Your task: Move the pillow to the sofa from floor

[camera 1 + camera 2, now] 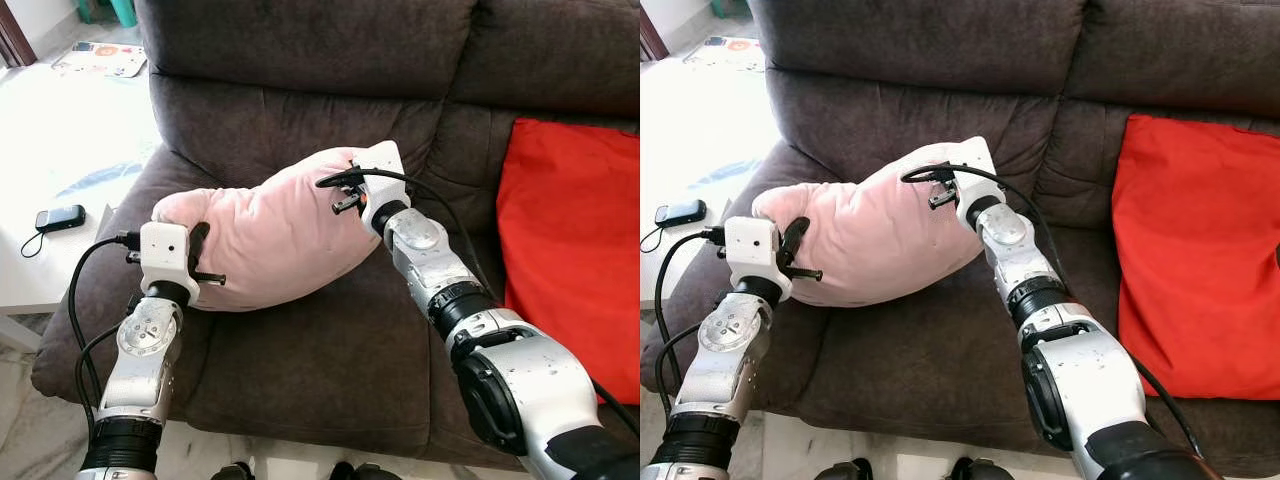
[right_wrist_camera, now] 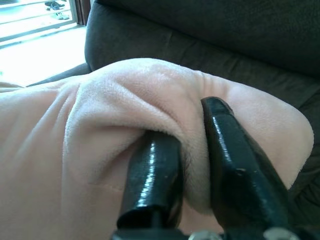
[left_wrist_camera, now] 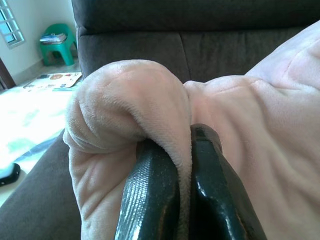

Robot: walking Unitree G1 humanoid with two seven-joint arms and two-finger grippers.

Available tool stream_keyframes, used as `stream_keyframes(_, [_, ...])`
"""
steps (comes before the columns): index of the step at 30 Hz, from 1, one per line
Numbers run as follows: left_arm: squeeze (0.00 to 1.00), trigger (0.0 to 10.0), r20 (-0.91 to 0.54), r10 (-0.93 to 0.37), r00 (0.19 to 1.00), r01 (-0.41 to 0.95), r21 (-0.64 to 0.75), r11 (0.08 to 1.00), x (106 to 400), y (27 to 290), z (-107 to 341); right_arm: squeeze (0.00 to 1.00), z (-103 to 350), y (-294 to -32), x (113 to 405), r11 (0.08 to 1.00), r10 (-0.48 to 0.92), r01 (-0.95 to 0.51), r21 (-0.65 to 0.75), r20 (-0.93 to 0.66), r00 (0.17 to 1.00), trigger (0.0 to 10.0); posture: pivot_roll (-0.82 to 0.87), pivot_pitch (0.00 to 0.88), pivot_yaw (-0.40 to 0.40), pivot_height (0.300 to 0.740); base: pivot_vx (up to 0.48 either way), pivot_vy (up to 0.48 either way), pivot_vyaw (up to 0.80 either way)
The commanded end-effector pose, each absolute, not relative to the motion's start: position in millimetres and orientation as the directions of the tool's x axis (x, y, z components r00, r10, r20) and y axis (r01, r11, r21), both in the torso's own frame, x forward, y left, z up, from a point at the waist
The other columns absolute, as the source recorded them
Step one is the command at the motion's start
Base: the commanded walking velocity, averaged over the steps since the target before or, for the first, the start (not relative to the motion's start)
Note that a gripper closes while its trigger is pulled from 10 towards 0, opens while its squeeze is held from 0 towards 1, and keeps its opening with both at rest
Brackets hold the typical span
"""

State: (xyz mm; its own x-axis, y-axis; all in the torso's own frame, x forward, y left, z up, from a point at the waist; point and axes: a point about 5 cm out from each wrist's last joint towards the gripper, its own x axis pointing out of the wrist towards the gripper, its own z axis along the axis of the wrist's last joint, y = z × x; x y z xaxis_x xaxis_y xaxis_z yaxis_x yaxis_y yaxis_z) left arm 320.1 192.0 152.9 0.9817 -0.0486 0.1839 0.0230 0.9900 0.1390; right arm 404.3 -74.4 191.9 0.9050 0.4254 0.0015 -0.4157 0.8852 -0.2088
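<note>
You are holding the pink pillow (image 1: pixel 270 230) between both arms, over the seat of the dark brown sofa (image 1: pixel 300 360). The left gripper (image 3: pixel 182 165) is pinching a fold of plush at the pillow's left corner; in the left wrist view its two black fingers (image 3: pixel 150 195) are pressing together with fabric bunched between them. The right gripper (image 2: pixel 192 165) is pinching the upper right corner, and in the right wrist view a ridge of the same plush is squeezed between its fingers (image 2: pixel 150 175). Both grips are looking secure, with cloth wrapping over the fingertips.

The pillow is lying aslant, its right corner raised towards the backrest and its left end lower, near the sofa's left armrest. Its underside is appearing to touch or nearly touch the seat cushion; you cannot tell which from the head views.

Judgement: you are in the placing step, and the carry from the floor is done. The next move is calling for you to lower both wrists until the pillow's weight is resting on the seat, then spread both pairs of fingers and draw the arms back without dragging the fabric. Note that the red cushion (image 1: pixel 570 240) is standing well to the right, and a phone (image 1: pixel 60 217) is lying on the white table (image 1: pixel 40 270) beside the armrest.
</note>
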Motion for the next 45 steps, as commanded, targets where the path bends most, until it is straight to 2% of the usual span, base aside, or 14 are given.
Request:
stream_keyframes(1, [0.0,10.0,0.202,-0.108,0.974,0.077,0.153,0.985,319.3,178.3,157.6,1.0,209.4,-55.5,403.5,0.855,0.493,-0.467,-0.226,0.069,0.867,10.0,0.15,0.144,-0.078,0.74,0.0,0.0,0.0])
stream_keyframes(26, [0.0,10.0,0.187,-0.004,0.982,-0.025,0.156,0.987,317.1,189.9,152.4,1.0,208.4,-58.2,404.2,0.862,0.483,-0.461,-0.209,0.069,0.873,10.0,0.15,0.174,-0.09,0.74,0.0,0.0,0.0])
stream_keyframes(36, [0.0,10.0,0.188,0.039,0.981,-0.071,0.166,0.984,319.6,196.7,153.9,1.0,195.4,-69.9,403.0,0.844,0.48,-0.457,-0.28,0.015,0.877,10.0,0.14,0.17,-0.084,0.74,0.0,0.0,0.0])
stream_keyframes(38, [0.0,10.0,0.19,0.044,0.981,-0.075,0.161,0.984,320.5,196.9,154.8,0.6,188.6,-71.9,401.2,0.833,0.494,-0.476,-0.282,-0.008,0.87,10.0,0.14,0.167,-0.082,0.74,0.0,0.0,0.0])
stream_keyframes(39, [0.0,10.0,0.19,0.045,0.981,-0.076,0.161,0.984,320.7,196.8,154.9,0.6,187.0,-72.1,400.6,0.828,0.499,-0.481,-0.288,-0.013,0.867,10.0,0.14,0.167,-0.082,0.74,0.0,0.0,0.0])
stream_keyframes(40, [0.0,10.0,0.191,0.046,0.981,-0.078,0.159,0.984,320.8,196.7,155.0,0.17,185.3,-72.3,400.0,0.823,0.504,-0.487,-0.293,-0.019,0.864,10.0,0.14,0.164,-0.08,0.74,0.0,0.0,0.0])
stream_keyframes(41, [0.0,10.0,0.194,0.054,0.98,-0.085,0.157,0.984,321.3,197.2,155.7,0.0,181.3,-73.6,398.8,0.816,0.506,-0.49,-0.307,-0.031,0.862,10.0,0.14,0.163,-0.079,0.74,0.0,0.0,0.0])
stream_keyframes(45, [0.0,10.0,0.197,0.079,0.977,-0.11,0.149,0.983,322.6,201.1,157.7,0.0,169.7,-78.4,395.8,0.808,0.504,-0.497,-0.317,-0.065,0.861,10.0,0.14,0.157,-0.075,0.74,0.0,0.0,0.0])
